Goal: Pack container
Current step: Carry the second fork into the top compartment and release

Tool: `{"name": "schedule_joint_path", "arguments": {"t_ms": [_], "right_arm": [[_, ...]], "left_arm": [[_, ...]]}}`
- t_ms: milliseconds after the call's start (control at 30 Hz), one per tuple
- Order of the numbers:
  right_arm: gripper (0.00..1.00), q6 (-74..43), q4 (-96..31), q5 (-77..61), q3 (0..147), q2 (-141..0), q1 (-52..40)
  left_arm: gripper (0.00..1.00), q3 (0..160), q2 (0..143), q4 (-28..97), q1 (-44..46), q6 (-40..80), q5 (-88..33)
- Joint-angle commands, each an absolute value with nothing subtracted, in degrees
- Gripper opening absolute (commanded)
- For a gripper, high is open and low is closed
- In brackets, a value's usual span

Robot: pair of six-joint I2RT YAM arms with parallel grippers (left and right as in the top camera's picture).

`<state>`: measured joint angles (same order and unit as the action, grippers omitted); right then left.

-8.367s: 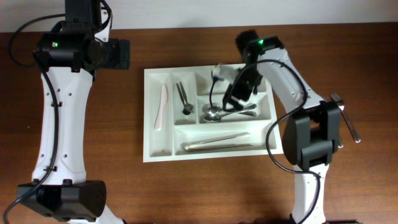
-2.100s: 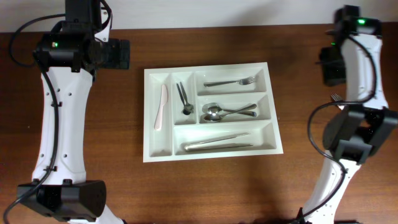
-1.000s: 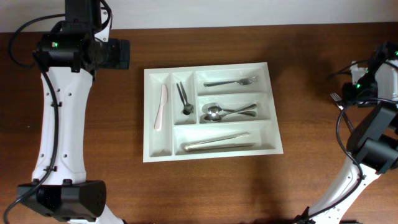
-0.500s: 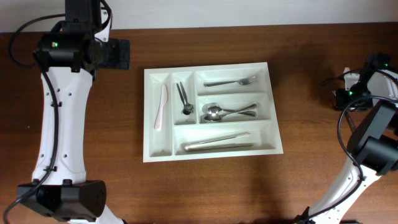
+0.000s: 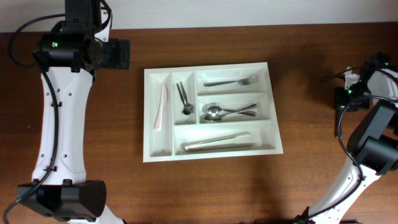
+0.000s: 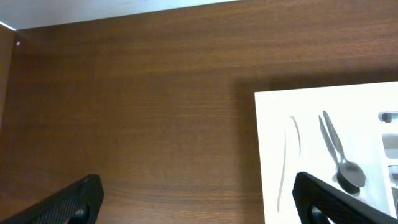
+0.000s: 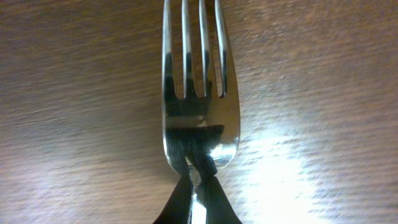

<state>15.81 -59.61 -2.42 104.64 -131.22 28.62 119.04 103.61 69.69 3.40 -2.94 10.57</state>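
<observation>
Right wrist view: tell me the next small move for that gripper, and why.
Probably keep lifting straight up. The right gripper looks pinched on the neck of the silver metal fork, which is held up off the brown wooden table, far right of the white plastic cutlery tray, whose top long compartment already holds a similar fork.

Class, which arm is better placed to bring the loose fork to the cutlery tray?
Right: the right gripper pinches the fork; the left gripper hangs open beyond the cutlery tray.
</observation>
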Motion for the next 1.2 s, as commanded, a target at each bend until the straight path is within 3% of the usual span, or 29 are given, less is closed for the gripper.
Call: {"name": "schedule_joint_path", "arguments": {"t_ms": [0, 167, 333, 533, 633, 767, 1167], "right_arm": [[0.04, 8.93, -62.35, -7.38, 112.29, -130.85, 27.62], [0.04, 2.5, -69.01, -14.68, 124.73, -130.85, 24.38], [0.04, -14.24, -71.64, -24.69, 133.49, -130.85, 18.26], [0.04, -31.94, -68.82, -24.4, 133.19, -130.87, 9.5], [0.04, -48.31, -67.94, -18.33, 133.19, -130.87, 2.68], [0.04, -61.23, -67.92, -10.41, 133.19, -130.87, -4.56], [0.04, -86.3, -67.68, 11.84, 132.6, -130.87, -19.59]], "left_arm": [[0.99, 119.5, 103.26, 69.73, 3.31, -2.15, 10.94], [0.99, 119.5, 103.26, 69.73, 3.31, -2.15, 10.94], [0.99, 119.5, 103.26, 69.76, 3.31, -2.15, 10.96], [0.99, 119.5, 103.26, 69.73, 3.31, -2.15, 10.94], [0.99, 119.5, 103.26, 69.76, 3.31, -2.13, 10.94], [0.99, 119.5, 103.26, 69.73, 3.31, -2.15, 10.94], [0.99, 119.5, 103.26, 69.73, 3.31, -2.15, 10.94]]}}
